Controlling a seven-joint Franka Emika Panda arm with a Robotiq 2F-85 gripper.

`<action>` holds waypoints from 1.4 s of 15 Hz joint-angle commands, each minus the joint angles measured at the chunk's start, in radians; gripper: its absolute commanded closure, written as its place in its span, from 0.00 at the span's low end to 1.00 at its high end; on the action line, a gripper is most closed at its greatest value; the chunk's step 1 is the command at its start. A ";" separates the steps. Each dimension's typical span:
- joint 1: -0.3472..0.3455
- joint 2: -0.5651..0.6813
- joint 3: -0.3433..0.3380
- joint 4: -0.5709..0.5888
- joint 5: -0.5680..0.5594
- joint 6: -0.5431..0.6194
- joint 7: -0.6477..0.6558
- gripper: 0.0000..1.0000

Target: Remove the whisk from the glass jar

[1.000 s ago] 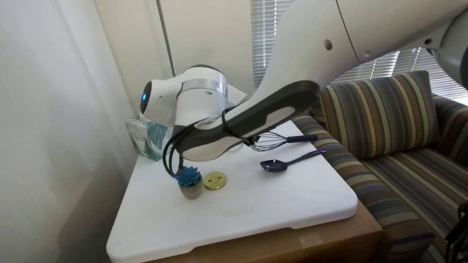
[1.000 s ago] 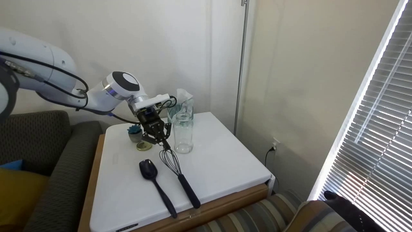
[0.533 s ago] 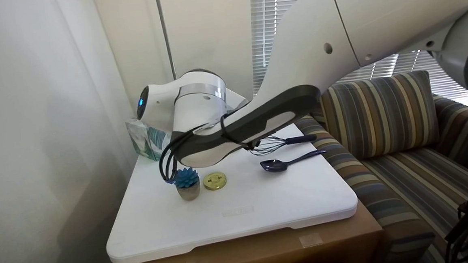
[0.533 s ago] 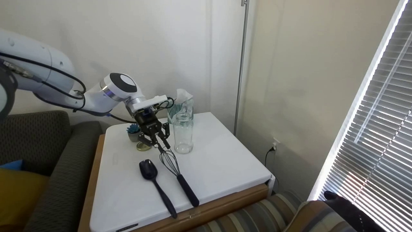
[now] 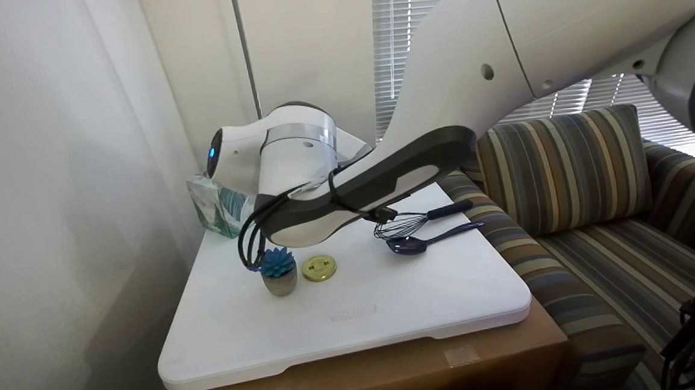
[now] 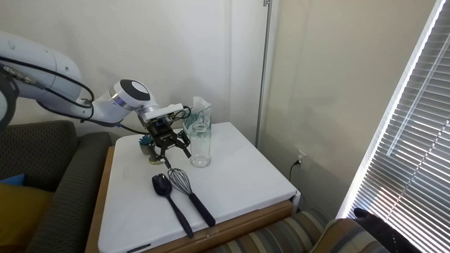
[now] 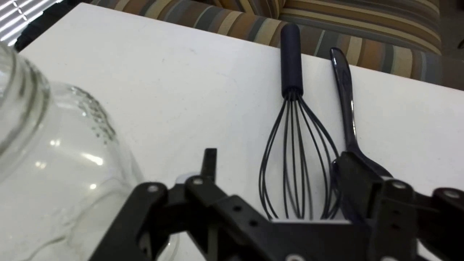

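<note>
The whisk [image 6: 202, 209] lies flat on the white table [image 6: 242, 186], outside the glass jar, its dark handle reaching the table's edge. In the wrist view the whisk [image 7: 291, 61] points its wire loops toward me. My gripper [image 6: 178, 160] is open just beyond the loop end. Seen from the wrist, the gripper [image 7: 277, 156] has its fingers spread to either side of the loops, and one fingertip overlaps their right side; contact is unclear. The clear glass jar [image 6: 200, 149] stands upright beside the gripper and fills the left of the wrist view [image 7: 72, 152]. In an exterior view the arm hides the gripper.
A dark blue spoon [image 6: 162, 185] lies right beside the whisk's loops. A teal tissue box [image 5: 212, 206] stands behind the jar. A potted blue succulent [image 5: 280, 271] and a gold lid [image 5: 319, 268] sit on the table's other side. A striped sofa [image 5: 544, 255] borders the table.
My gripper has gone from shut to wide open and the arm has shifted slightly. The whisk's loops have swung over toward the spoon, its handle moving a little too.
</note>
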 commanded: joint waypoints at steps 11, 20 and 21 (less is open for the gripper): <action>0.009 -0.003 -0.027 0.168 0.063 -0.084 -0.055 0.00; -0.079 -0.118 0.075 0.227 0.237 -0.079 -0.289 0.00; -0.093 -0.134 0.090 0.228 0.252 -0.080 -0.306 0.00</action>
